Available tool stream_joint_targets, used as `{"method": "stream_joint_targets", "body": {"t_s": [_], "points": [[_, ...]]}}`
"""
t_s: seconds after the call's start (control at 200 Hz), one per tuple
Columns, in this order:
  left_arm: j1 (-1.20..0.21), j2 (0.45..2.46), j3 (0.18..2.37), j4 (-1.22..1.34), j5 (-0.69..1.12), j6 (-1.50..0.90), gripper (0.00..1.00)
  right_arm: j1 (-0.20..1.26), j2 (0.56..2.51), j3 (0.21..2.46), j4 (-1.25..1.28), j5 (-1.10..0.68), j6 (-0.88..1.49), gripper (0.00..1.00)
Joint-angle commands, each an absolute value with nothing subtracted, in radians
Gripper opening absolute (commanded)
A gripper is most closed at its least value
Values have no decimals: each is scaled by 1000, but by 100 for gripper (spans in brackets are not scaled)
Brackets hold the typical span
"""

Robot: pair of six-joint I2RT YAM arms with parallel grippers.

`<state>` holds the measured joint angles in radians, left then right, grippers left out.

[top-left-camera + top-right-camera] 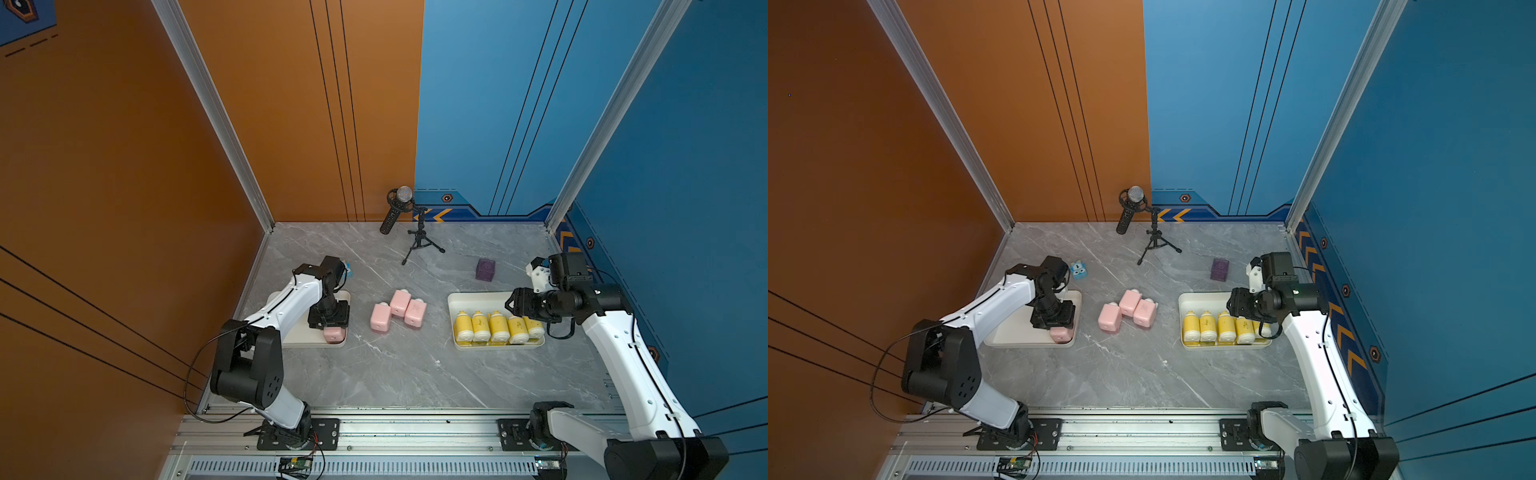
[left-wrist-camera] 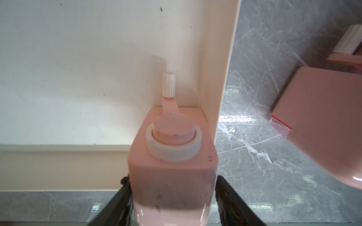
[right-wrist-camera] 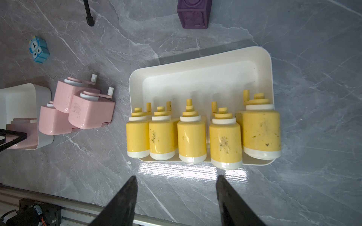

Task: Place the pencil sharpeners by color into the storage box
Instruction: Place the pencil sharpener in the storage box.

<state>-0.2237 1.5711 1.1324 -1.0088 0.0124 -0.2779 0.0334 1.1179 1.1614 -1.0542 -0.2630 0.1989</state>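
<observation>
The grey marble table point(image 1: 415, 374) spreads under both my arms, with a cream storage box on each side of it. The left storage box point(image 1: 299, 337) is where my left gripper point(image 2: 172, 180) reaches down, its two black fingers point(image 2: 123, 195) flanking one pink sharpener point(image 2: 172, 156), which sits in the box's corner, close against the wall on the side towards the table's middle, white knob and crank facing my wrist camera; both fingers lie right at its flanks, and I cannot tell whether they press on it or stand just clear. The right storage box point(image 1: 478, 301) holds the five yellow sharpeners point(image 1: 498, 328), lying side by side in a row along its near edge. My right gripper point(image 3: 176, 178) hangs above that box with its fingers spread wide and nothing between them. On the bare table between the boxes, three pink sharpeners point(image 1: 399, 313) are huddled together, touching one another. Towards the back wall stands a microphone on a small tripod point(image 1: 419, 232). A dark purple cube point(image 1: 485, 269) sits just behind the right box, and a small blue cube with cartoon eyes point(image 1: 1079, 270) sits just behind the left one
</observation>
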Motion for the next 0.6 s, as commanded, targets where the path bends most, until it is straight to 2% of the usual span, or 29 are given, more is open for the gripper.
{"method": "stream_joint_targets", "body": {"t_s": [0.0, 0.596], "points": [[-224, 1541, 1143, -1005, 6, -285, 66, 28, 1103, 1161, -1042, -277, 186, 65], [-201, 1489, 1147, -1006, 7, -284, 68, 28, 1095, 1169, -1043, -281, 187, 65]]}}
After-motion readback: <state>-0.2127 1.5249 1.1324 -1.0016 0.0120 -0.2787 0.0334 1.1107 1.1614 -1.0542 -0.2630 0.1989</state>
